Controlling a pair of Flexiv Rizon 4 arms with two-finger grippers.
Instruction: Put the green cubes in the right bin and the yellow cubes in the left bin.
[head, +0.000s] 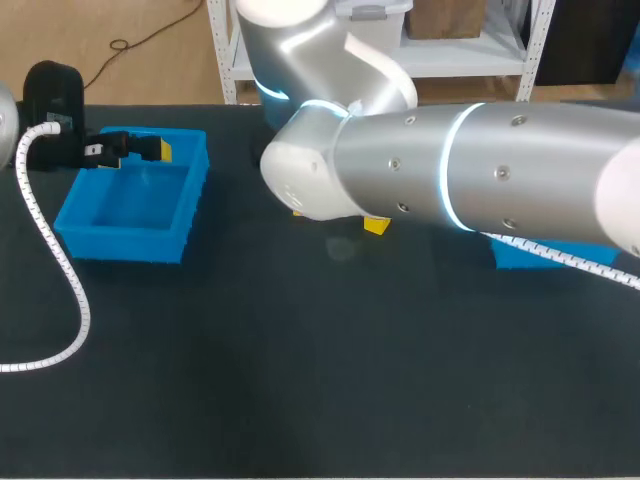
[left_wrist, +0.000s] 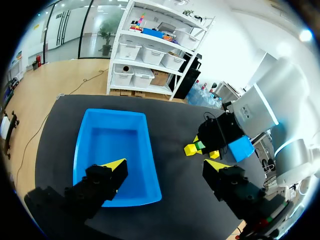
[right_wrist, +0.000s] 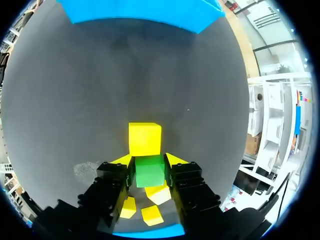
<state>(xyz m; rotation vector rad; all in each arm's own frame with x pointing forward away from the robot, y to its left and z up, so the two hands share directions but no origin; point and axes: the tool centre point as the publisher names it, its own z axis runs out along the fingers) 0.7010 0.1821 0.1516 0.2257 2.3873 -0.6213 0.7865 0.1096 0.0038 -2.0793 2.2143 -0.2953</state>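
Right arm (head: 480, 170) across the frame's upper right hiding most of the cubes (head: 376, 225), right bin (head: 515, 253) a blue sliver under it, green cube (right_wrist: 150, 171) clamped between the right gripper (right_wrist: 149, 160) fingers, yellow cube (right_wrist: 145, 139) touching just ahead, left gripper (left_wrist: 166, 165) spread wide and holding nothing, above the left bin (head: 100, 240) at upper left.

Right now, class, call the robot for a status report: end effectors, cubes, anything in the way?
Right end effector shut on green cube. Left end effector open, empty, at left bin. Yellow cube just ahead of green cube; nothing else blocking.
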